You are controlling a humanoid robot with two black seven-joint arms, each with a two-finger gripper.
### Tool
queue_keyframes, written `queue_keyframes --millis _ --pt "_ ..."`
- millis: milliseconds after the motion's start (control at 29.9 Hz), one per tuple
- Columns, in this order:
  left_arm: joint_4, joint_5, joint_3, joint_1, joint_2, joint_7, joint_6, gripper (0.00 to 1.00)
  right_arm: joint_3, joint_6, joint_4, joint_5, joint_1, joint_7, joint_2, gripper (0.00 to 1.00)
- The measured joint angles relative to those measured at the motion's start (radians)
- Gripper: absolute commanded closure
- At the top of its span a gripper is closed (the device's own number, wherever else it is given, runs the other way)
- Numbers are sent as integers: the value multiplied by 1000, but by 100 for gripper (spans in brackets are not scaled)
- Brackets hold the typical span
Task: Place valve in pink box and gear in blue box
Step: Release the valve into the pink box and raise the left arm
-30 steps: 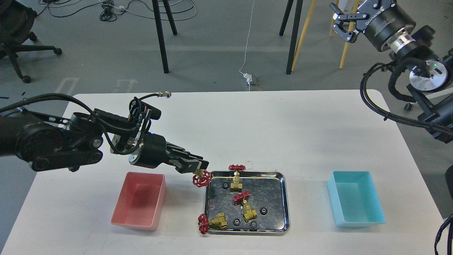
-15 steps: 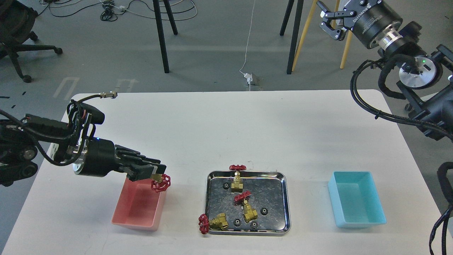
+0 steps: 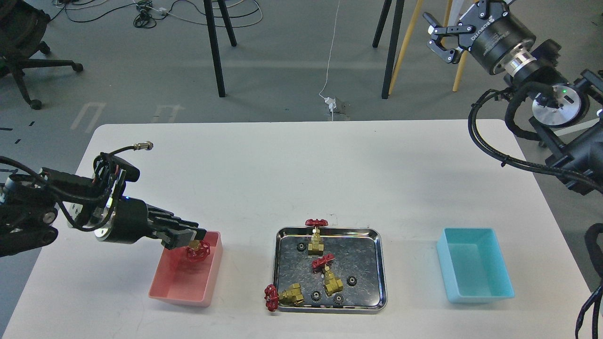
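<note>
My left gripper [image 3: 194,238] is shut on a valve [image 3: 197,251] with a red handwheel and holds it over the inside of the pink box [image 3: 181,287], near its far right corner. Three more valves lie in or on the steel tray [image 3: 380,270]: one upright at the far rim [image 3: 314,235], one in the middle [image 3: 328,274], one on its side over the near left rim [image 3: 282,295]. Several tiny black gears [image 3: 350,281] lie in the tray. The blue box [image 3: 476,266] stands at the right and looks empty. My right gripper [image 3: 443,35] is open, raised high beyond the table's far right.
The white table [image 3: 301,174] holds the pink box at the left, the steel tray in the middle and the blue box at the right. Chair and stand legs [image 3: 214,47] and cables lie on the floor behind the table.
My left gripper has carried the valve leftward from the tray's far left corner and lowered it over the pink box. The right gripper has shifted slightly.
</note>
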Motion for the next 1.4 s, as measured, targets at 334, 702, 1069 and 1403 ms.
queue_keyframes --millis 334,702,1069,1403 --pt "19 5 -1 33 -20 0 16 53 1 0 0 0 -13 1 -3 1" --pt "0 9 -26 36 -3 0 12 40 -136 0 -3 -129 14 1 -4 1" --pt "-112 -348 -427 33 137 0 -62 37 -576 0 196 -803 275 -44 3 1" --pt "-95 -941 -733 90 -93 0 -124 35 -1147 0 608 -1396 592 -47 27 1"
